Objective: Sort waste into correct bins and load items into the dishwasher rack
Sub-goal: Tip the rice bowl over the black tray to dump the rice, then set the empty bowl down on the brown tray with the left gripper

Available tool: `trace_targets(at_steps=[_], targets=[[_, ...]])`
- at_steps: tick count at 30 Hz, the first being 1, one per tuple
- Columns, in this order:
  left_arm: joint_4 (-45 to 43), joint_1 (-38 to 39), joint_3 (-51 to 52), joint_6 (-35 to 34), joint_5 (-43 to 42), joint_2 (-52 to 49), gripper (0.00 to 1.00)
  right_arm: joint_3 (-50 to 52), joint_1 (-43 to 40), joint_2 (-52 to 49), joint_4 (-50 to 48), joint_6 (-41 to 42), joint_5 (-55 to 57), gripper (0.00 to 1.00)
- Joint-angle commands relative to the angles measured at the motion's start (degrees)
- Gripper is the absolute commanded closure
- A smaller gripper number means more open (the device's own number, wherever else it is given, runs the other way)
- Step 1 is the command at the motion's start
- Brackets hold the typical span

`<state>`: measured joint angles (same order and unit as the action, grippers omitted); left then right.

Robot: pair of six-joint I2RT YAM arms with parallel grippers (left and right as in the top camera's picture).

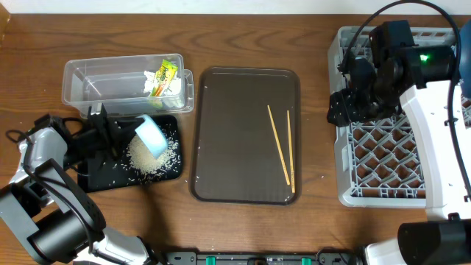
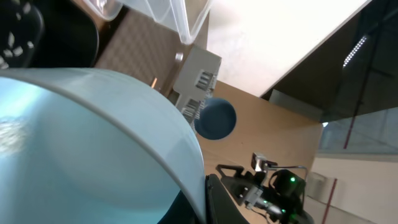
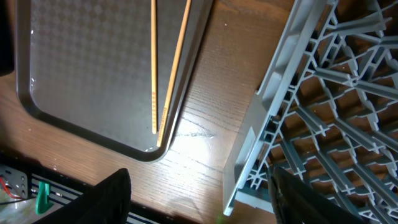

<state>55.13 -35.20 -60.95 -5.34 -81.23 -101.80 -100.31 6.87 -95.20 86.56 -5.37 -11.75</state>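
Observation:
My left gripper (image 1: 126, 132) is shut on the rim of the light blue bowl (image 1: 151, 135) and holds it tilted over the shallow black tray (image 1: 103, 177). A pile of white rice (image 1: 151, 156) lies in that tray. The bowl fills the lower left of the left wrist view (image 2: 81, 149). The clear tub (image 1: 96, 85) holds the yellow-green wrapper (image 1: 165, 73) and the white tissue (image 1: 153, 79). Two chopsticks (image 1: 283, 147) lie on the brown serving tray (image 1: 235, 118). My right gripper (image 3: 205, 199) is open and empty at the left edge of the grey rack (image 1: 383, 162). No cups show.
In the right wrist view the chopsticks (image 3: 165, 68) lie at the serving tray's (image 3: 81, 62) corner, beside the rack wall (image 3: 273, 93). A dark blue round shape (image 2: 215, 119) shows far off by the rack in the left wrist view. Stray rice grains (image 1: 110, 175) dot the black tray.

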Motion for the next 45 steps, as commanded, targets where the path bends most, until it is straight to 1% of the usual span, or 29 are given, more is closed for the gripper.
trace_targets(at_steps=[1,2,3,4,5,7,8,10,11,12,13,15,19,22,24,27,28,30,35,40,42,43,44,45], targets=[[0.46,-0.31,0.37,7.72,-7.78,-0.22,0.94,-0.04,0.92,-0.17,0.2,0.09,0.39,0.31],[-0.13,-0.35,0.37,8.94,-8.04,-0.22,0.94,-0.04,0.92,-0.17,0.2,-0.04,0.39,0.31],[-1.42,-0.55,0.37,8.85,-6.32,-0.22,0.94,-0.04,0.92,-0.17,0.22,-0.04,0.39,0.31],[-1.68,-0.7,0.37,6.78,-3.82,-0.22,0.94,-0.04,0.92,-0.17,0.22,-0.04,0.39,0.31],[-1.07,-0.68,0.37,5.92,-4.2,-0.22,0.94,-0.04,0.92,-0.17,0.26,-0.04,0.39,0.31],[0.94,-0.55,0.35,9.2,-8.94,-0.11,0.94,-0.04,0.92,-0.17,0.33,-0.04,0.39,0.31],[1.18,-0.46,0.28,10.6,-8.83,0.13,0.94,-0.04,0.92,-0.17,0.44,-0.04,0.39,0.31],[0.17,-0.61,0.28,10.93,-6.03,0.11,0.94,-0.04,0.92,-0.17,0.46,-0.04,0.39,0.31],[-0.17,-0.63,0.28,8.96,-2.54,-0.02,0.94,-0.04,0.92,-0.17,0.46,-0.04,0.39,0.31],[0.15,-0.63,0.31,6.84,-1.33,-0.02,0.94,-0.04,0.92,-0.17,0.46,-0.04,0.39,0.31],[1.33,-0.59,0.31,7.45,-2.73,0.02,0.94,-0.04,0.92,-0.17,0.46,-0.04,0.39,0.31],[2.95,0.11,0.31,11.58,-6.8,0.48,0.94,-0.04,0.92,-0.17,0.46,-0.04,0.39,0.31],[4.37,2.12,0.31,12.02,-6.38,2.12,0.94,-0.04,0.92,-0.17,0.46,-0.04,0.39,0.32],[5.81,5.35,0.31,13.29,-6.03,4.76,0.94,-0.04,0.92,-0.17,0.46,-0.04,0.39,0.3],[5.62,8.87,0.26,13.27,-2.16,7.56,0.94,-0.04,0.92,-0.17,0.42,-0.04,0.39,0.28],[5.03,15.63,-0.07,12.57,10.14,11.82,0.93,-0.04,0.92,-0.17,0.28,-0.02,0.37,0.28],[4.09,18.4,-0.07,10.93,14.32,12.92,0.94,-0.04,0.92,-0.17,0.22,-0.02,0.37,0.28],[2.03,23.17,-0.07,8.0,19.8,13.9,0.94,-0.04,0.94,-0.17,0.09,-0.02,0.37,0.28],[-3.52,36.74,-0.07,2.51,30.16,13.86,0.94,-0.04,0.94,-0.17,0.11,0.0,0.35,0.28],[-9.51,49.24,-0.02,-5.25,45.83,12.76,0.94,-0.04,0.94,-0.17,0.28,0.0,0.35,0.28],[-11.47,53.2,-0.02,-6.62,47.78,12.61,0.93,-0.04,0.94,-0.17,0.26,0.0,0.35,0.28],[-12.83,55.28,-0.02,-6.6,47.87,12.59,0.92,-0.04,0.94,-0.17,0.26,0.0,0.35,0.28],[-14.34,57.09,-0.02,-6.6,47.89,12.57,0.88,-0.04,0.94,-0.17,0.26,0.0,0.35,0.28],[-15.69,58.45,-0.02,-6.62,47.89,12.52,0.87,-0.04,0.94,-0.17,0.24,0.0,0.35,0.28]])
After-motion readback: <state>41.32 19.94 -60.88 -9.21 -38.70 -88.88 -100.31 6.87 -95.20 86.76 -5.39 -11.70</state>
